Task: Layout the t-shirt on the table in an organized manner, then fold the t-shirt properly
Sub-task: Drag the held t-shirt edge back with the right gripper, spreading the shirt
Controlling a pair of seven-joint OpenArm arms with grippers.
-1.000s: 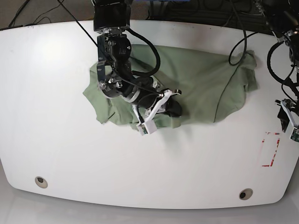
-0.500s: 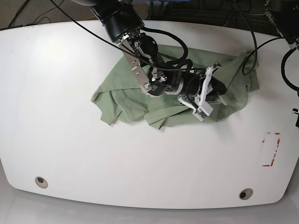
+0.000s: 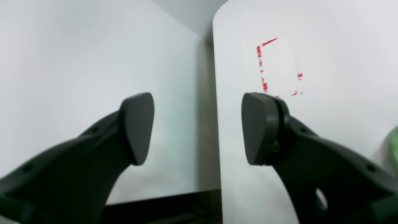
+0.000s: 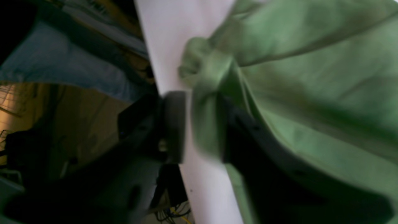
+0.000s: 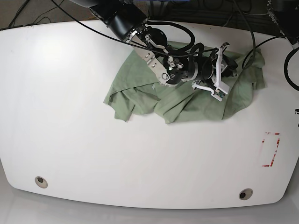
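Observation:
The pale green t-shirt (image 5: 187,100) lies bunched and doubled over itself at the back right of the white table (image 5: 70,121). My right gripper (image 5: 228,66) reaches across it, near its right part. In the right wrist view this gripper (image 4: 203,127) is open around a fold of the t-shirt (image 4: 311,93). My left gripper (image 3: 197,127) stands open with nothing between its fingers, over the table's edge (image 3: 217,124). A blurred green sliver of t-shirt (image 3: 393,146) shows at that view's right border.
Red tape marks (image 5: 271,149) sit near the table's right edge, also seen as red tape marks (image 3: 264,71) beyond my left gripper. Two grey grommets (image 5: 41,181) (image 5: 245,193) lie near the front edge. Black cables (image 5: 247,51) trail over the back right.
My right arm has swung right and toward the back, dragging the fold over the shirt. The whole shirt has shifted right. The left arm has moved partly out of the base view's right edge.

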